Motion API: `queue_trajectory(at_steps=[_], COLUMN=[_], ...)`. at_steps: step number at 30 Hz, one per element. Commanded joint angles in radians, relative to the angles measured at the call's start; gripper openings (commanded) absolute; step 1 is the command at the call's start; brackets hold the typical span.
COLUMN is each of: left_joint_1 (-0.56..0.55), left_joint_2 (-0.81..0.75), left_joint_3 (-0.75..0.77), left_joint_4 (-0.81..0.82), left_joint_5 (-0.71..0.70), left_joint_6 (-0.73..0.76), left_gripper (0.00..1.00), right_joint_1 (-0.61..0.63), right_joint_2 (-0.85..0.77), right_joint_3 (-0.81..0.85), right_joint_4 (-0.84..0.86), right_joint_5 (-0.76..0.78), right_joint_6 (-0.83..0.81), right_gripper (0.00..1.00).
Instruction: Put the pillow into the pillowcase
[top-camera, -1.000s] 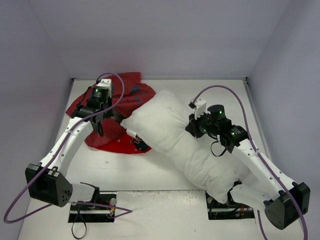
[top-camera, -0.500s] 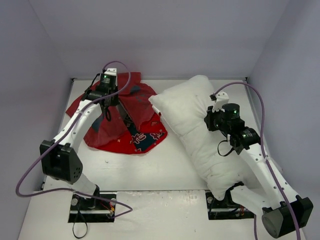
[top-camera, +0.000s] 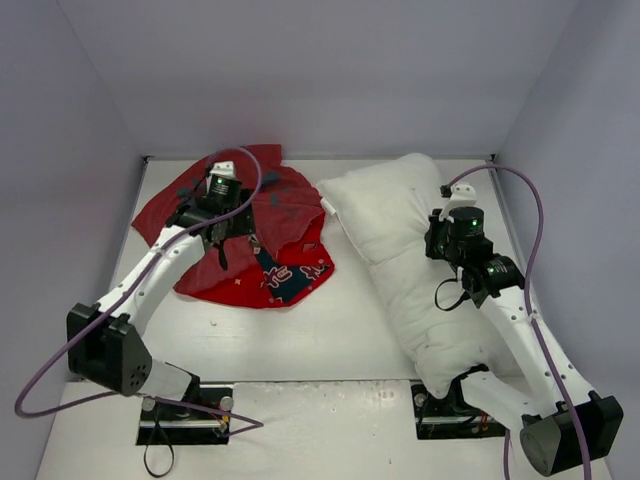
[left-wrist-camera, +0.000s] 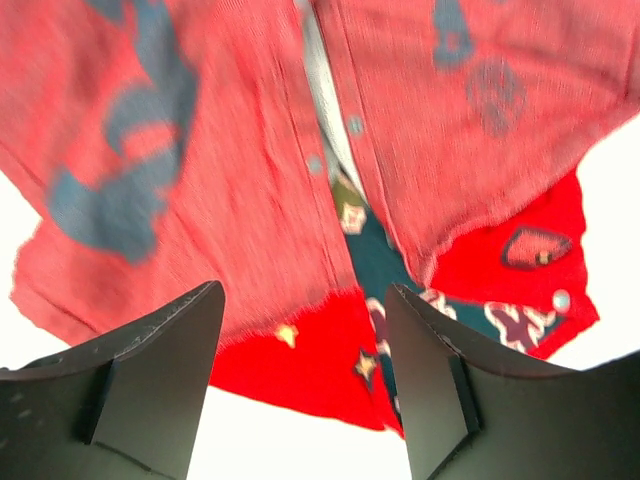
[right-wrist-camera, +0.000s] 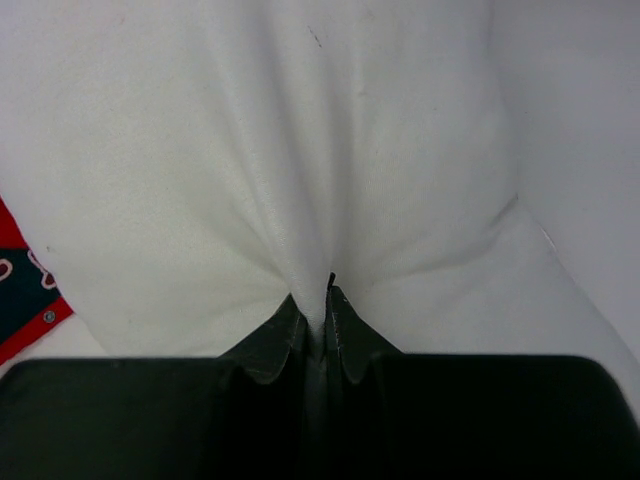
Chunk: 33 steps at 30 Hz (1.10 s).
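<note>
Your R gripper (right-wrist-camera: 319, 300) pinches a fold of pillow (right-wrist-camera: 300, 150), parked along right edge; L gripper (left-wrist-camera: 302, 305), wide open & empty, hovers over pillowcase (left-wrist-camera: 240, 200) by far-left corner, prob. seeking its opening.

White arms (top-camera: 146, 283), black joints (top-camera: 108, 356), purple cables (top-camera: 540, 235)

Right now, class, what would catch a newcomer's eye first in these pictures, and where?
The big white pillow on the right strikes first, a fold of it pinched in the right tool. Next comes the crumpled red pillowcase at the far left, the left tool open over it.
</note>
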Motion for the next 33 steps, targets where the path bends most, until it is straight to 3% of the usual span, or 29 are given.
queue_trajectory(at_steps=[1,7,20,23,28,33], left_joint_1=[-0.027,-0.043,-0.044,-0.044,-0.043,-0.044], left_joint_2=[0.062,0.238,0.385,0.371,0.312,0.091], left_joint_3=[-0.063,-0.045,-0.009,-0.029,-0.112,-0.195], left_joint_4=[0.019,0.019,0.042,0.040,0.034,-0.040], left_joint_5=[0.022,0.010,0.040,0.036,0.019,-0.021], left_joint_6=[-0.135,-0.166,-0.217,-0.227,-0.264,-0.309], left_gripper=[0.61,0.57,0.51,0.44,0.00,0.00], right_joint_1=[-0.023,-0.037,-0.035,-0.035,-0.037,-0.035], right_joint_2=[-0.013,-0.007,-0.065,-0.071,-0.077,-0.091], right_joint_3=[0.010,0.030,0.003,-0.004,-0.014,-0.007], right_joint_4=[0.029,0.029,0.029,0.027,0.029,0.027], right_joint_5=[0.057,-0.005,-0.087,-0.099,-0.101,-0.107], right_joint_6=[0.021,0.033,0.057,0.065,0.056,0.044], right_gripper=[0.00,0.00,0.00,0.00,0.00,0.00])
